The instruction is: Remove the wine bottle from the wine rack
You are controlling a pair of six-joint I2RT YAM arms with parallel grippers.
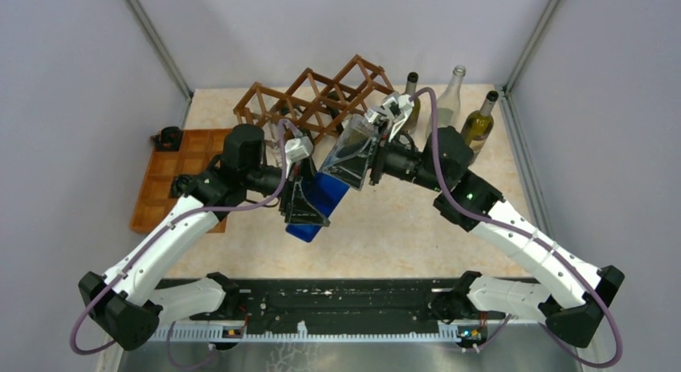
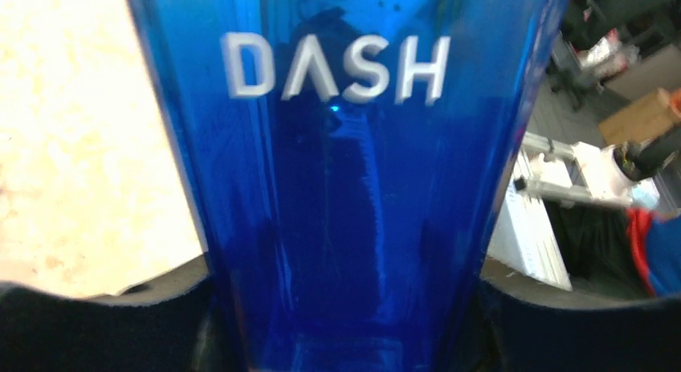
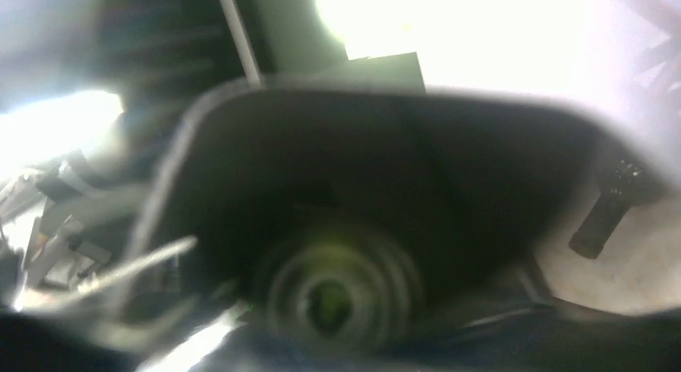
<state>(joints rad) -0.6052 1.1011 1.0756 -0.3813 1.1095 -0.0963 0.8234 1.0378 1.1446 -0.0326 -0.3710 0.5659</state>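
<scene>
The reddish-brown lattice wine rack (image 1: 321, 95) stands at the back middle of the table. My left gripper (image 1: 301, 202) is shut on a blue glass bottle (image 1: 325, 197) marked DASH and holds it in front of the rack, off the table. In the left wrist view the bottle (image 2: 345, 187) fills the frame between my dark fingers (image 2: 80, 328). My right gripper (image 1: 376, 151) is shut on a clear square glass bottle (image 1: 352, 153), held tilted just in front of the rack. The right wrist view is blurred and shows this bottle (image 3: 361, 187) end-on.
Three bottles stand at the back right: a dark one (image 1: 411, 95), a clear one (image 1: 451, 95) and a yellow-green one (image 1: 479, 124). A flat orange-brown compartment tray (image 1: 173, 179) lies at the left with a small black object (image 1: 167, 137) at its far end. Grey walls enclose the table.
</scene>
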